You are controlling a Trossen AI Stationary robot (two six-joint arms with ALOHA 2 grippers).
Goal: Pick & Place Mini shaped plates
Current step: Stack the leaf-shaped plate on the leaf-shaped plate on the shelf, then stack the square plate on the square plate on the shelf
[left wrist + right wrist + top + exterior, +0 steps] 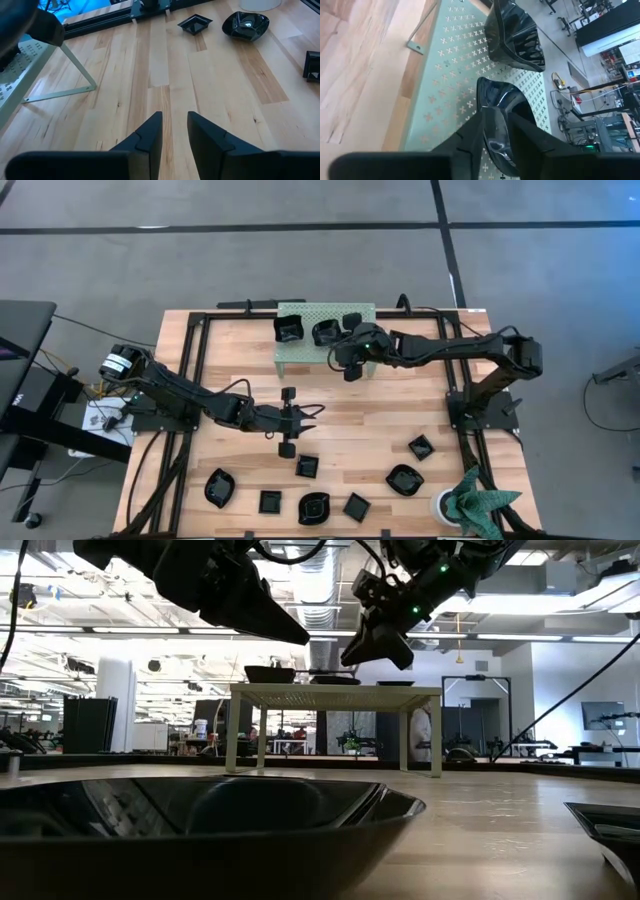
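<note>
Right gripper (495, 131) jaws straddle a plate (501, 107) rim, grip unclear; left gripper (174, 131) jaws apart

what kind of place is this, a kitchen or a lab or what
Most likely a robotics lab or workshop in an open industrial hall: a wooden table on a grey floor, exposed ceiling ducts with strip lights, and further workstations and monitors behind.

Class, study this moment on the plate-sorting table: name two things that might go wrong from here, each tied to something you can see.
1. The right gripper sits astride the rim of a plate on the green rack; lifting away, it might drag or tip that plate.
2. That plate lies close to its neighbour; a nudge could knock them together.
3. The left gripper, open and empty over bare table, hovers near a small plate and might bump it.
</note>
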